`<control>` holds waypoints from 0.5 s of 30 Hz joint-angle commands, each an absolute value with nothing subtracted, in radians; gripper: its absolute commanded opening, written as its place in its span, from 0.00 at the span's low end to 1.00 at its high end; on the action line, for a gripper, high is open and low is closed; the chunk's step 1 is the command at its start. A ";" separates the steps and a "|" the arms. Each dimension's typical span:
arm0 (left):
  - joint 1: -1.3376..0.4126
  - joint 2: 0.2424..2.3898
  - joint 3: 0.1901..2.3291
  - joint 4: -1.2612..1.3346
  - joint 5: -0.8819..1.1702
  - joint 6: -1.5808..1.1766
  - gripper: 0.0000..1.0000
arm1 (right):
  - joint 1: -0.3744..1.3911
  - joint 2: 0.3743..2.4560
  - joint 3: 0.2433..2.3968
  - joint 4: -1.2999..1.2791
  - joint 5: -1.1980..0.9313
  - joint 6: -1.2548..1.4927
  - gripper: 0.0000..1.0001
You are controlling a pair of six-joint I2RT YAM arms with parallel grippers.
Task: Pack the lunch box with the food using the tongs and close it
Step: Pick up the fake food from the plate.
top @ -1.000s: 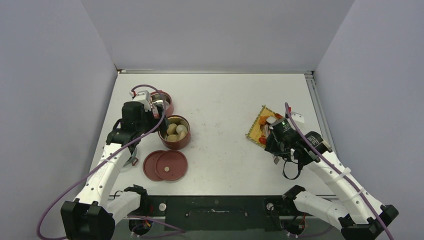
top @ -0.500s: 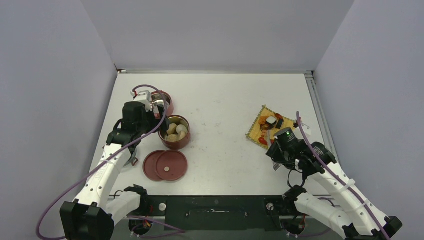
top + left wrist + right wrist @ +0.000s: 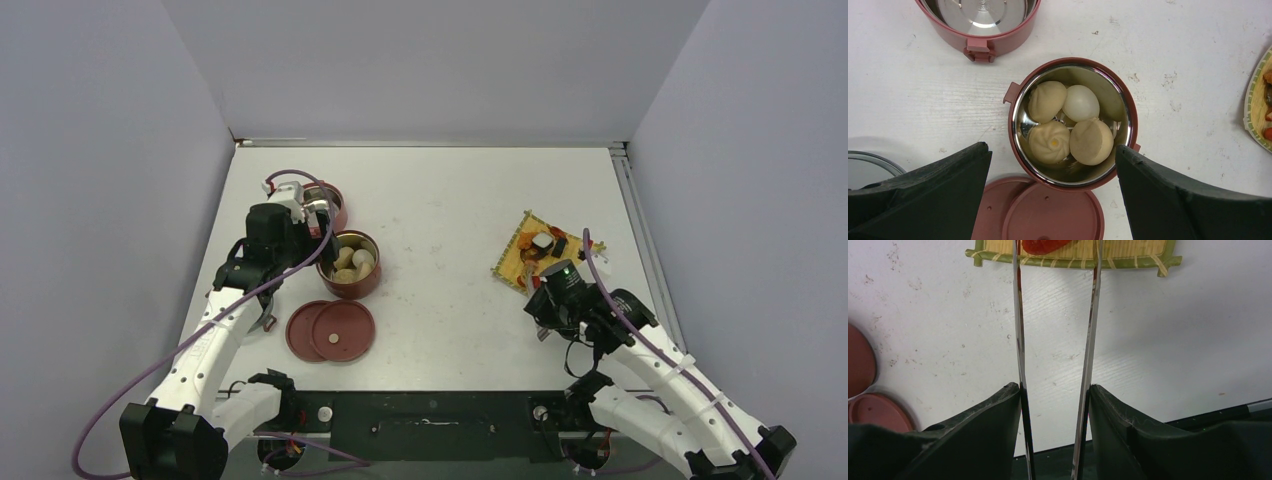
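The right end effector (image 3: 1055, 390) has drawn back from the yellow mat (image 3: 1128, 262). It grips the tongs (image 3: 1019, 340), whose arms flank a red sausage piece (image 3: 1045, 246). Best to squeeze gently and lift level. The left end effector (image 3: 1053, 150) gapes wide above the filled bowl (image 3: 1129, 120) on the counter (image 3: 1173, 60).

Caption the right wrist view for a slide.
Right tool grips the tongs, their spread arms extending over the woven mat beside red food.
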State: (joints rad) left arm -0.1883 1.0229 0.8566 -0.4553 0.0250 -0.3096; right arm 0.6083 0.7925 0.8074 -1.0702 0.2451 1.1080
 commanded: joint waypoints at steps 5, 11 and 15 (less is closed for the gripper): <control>-0.194 1.013 0.873 -0.429 0.016 -0.299 0.95 | 0.603 0.819 0.782 -0.900 0.261 1.062 0.49; -0.194 1.014 0.872 -0.429 0.015 -0.299 0.95 | 0.603 0.866 0.795 -0.905 0.295 1.022 0.46; -0.195 1.012 0.873 -0.429 0.015 -0.299 0.95 | 0.603 0.860 0.798 -0.952 0.328 1.024 0.44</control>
State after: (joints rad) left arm -0.1890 1.0229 0.8566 -0.4557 0.0235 -0.3092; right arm 0.6083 0.8700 0.7841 -0.9508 0.2607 1.0401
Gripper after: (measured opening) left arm 0.946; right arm 0.456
